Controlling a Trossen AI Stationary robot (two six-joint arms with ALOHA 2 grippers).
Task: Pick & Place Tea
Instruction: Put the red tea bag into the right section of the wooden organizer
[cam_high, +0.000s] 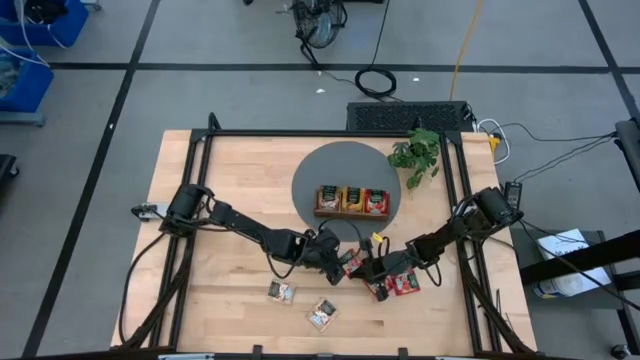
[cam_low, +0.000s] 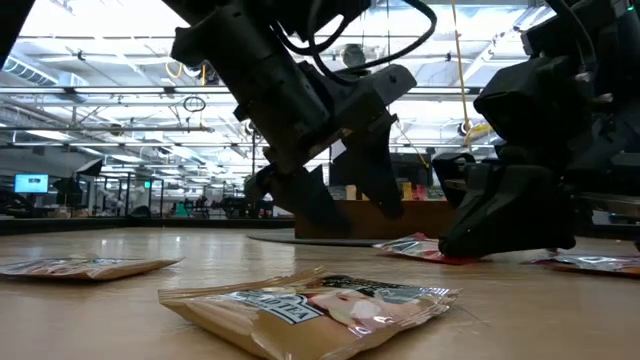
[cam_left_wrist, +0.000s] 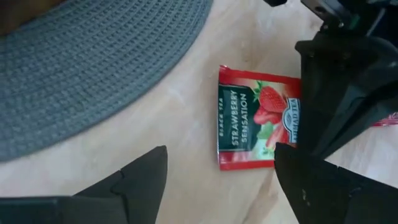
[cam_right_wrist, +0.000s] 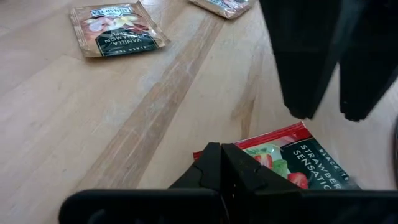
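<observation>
The left gripper (cam_left_wrist: 217, 186) is seen low over the wooden table (cam_high: 230, 170), just off the edge of the round grey mat (cam_left_wrist: 93, 68). Its two dark fingers (cam_left_wrist: 140, 180) are spread wide, and nothing is held between them. A red strawberry tea packet (cam_left_wrist: 252, 127) is seen lying flat on the wood just ahead of those fingers, in line with the gap between them and not touched by them. The right gripper (cam_right_wrist: 221, 168) is set down right beside that same packet, with its fingers pressed tight together; whether the packet's edge is nipped by them cannot be told. Another red packet (cam_high: 405, 284) is laid near the right gripper. Two beige vanilla packets (cam_high: 281, 292) (cam_high: 322, 314) are left well apart from both grippers, closer to the table's front edge. On the mat a brown wooden tray (cam_high: 352, 201) is placed, with packets stood up in its three parts. A green plant (cam_high: 418, 153) is seen beside the mat.
</observation>
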